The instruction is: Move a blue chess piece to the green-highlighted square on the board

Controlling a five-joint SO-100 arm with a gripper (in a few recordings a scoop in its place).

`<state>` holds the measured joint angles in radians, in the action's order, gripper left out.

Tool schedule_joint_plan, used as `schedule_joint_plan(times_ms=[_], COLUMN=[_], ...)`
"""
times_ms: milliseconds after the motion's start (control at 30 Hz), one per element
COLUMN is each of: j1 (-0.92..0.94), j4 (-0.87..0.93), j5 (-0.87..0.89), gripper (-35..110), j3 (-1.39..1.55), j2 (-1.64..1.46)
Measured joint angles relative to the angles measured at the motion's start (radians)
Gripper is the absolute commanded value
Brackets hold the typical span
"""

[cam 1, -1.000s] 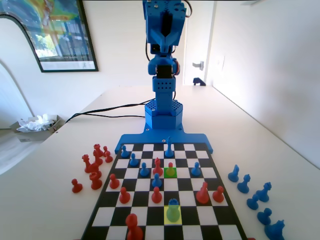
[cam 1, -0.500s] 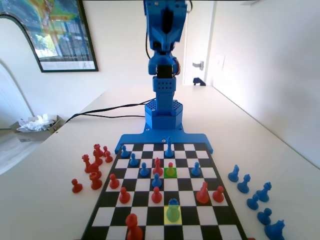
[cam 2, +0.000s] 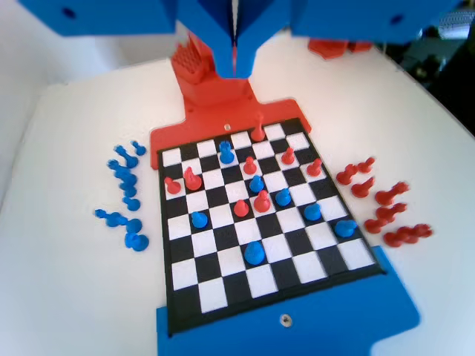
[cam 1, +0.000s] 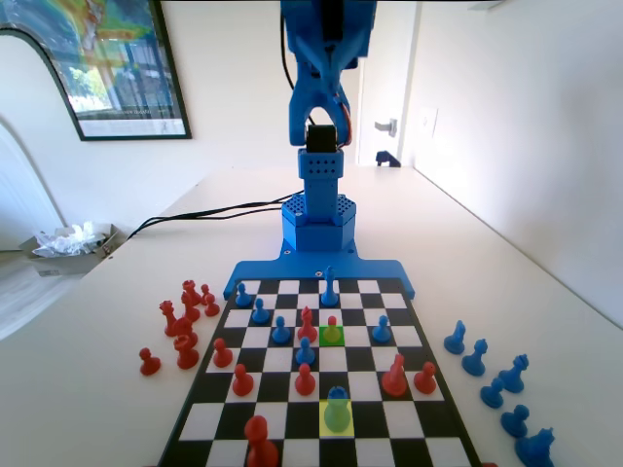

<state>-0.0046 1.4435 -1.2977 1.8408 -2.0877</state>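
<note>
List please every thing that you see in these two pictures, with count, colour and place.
black-and-white chequered plastic chessboard: one, on the white table
green-highlighted square: one, mid-board, under a small red piece
yellow-highlighted square: one, near row in the fixed view
stubby crown-headed blue chess piece: one, on the yellow-highlighted square
other blue board pieces: six
red board pieces: eight
spare blue pieces: several, on the table, right in the fixed view
spare red pieces: several, left
blue gripper: one, shut, empty, high above the board

Blue arm (cam 1: 319, 146) upright, raised high; gripper (cam 2: 234, 70) pointing down, jaws pressed together (nothing between).
</note>
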Motion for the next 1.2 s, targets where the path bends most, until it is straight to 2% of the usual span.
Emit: schedule_joint_plan(times_ms=[333, 633, 1000, 1200], j1=[-0.017, -0.067, -0.058, -0.044], j4=[-0.247, -0.471, -0.699, -0.706], j5=[0.133, 0.242, 0.202, 0.202], gripper=[1, 6, 10, 10], j3=[0.176, 0.322, 0.454, 0.456], j2=[0.249, 0.347, 0.460, 0.477])
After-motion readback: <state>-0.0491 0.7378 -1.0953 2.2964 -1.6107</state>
